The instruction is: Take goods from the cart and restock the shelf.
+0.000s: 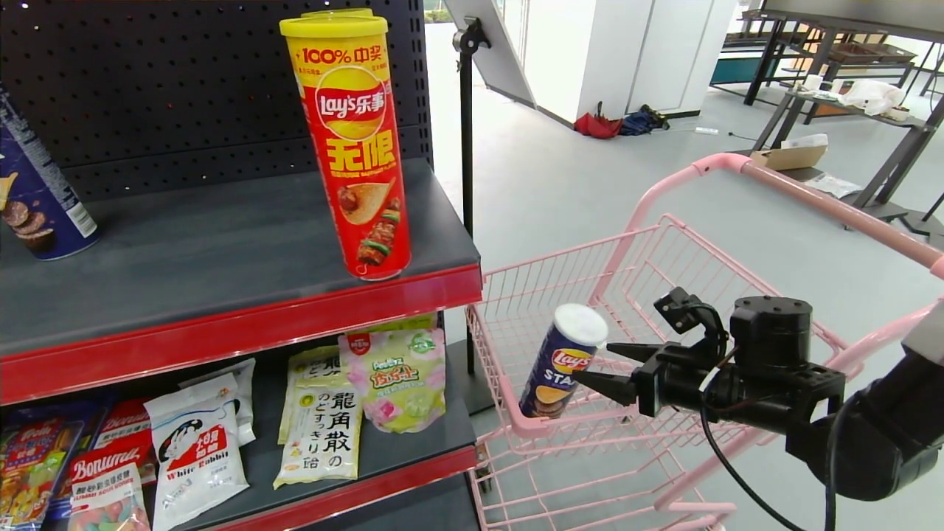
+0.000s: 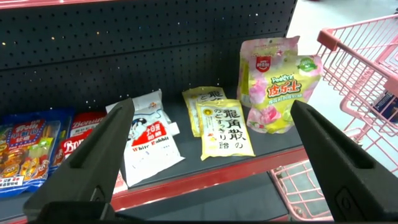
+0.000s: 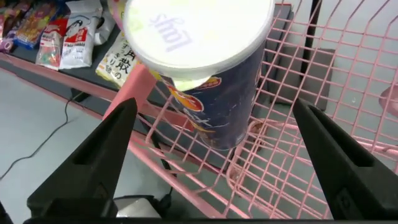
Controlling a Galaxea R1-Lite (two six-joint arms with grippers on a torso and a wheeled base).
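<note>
— Right claw is open, yes? Its two fingers stand apart, one on each side of the blue can, and I think they do not touch it.
— Yes, apart. It seems lined up to close on the can's upper part, just under the white lid. The can leans in the corner of the cart nearest the upper shelf, against the wire wall.
— And the left claw?
— Also apart, holding nothing. It is in front of the lower shelf, where the snack bags lie.
— What stands in the way?
— The wire wall is just behind the can, so a finger could catch there. On the upper shelf a red can stands at the front edge near the right corner, and a dark can stands at the left edge. The bare part between them looks the easier place.
</note>
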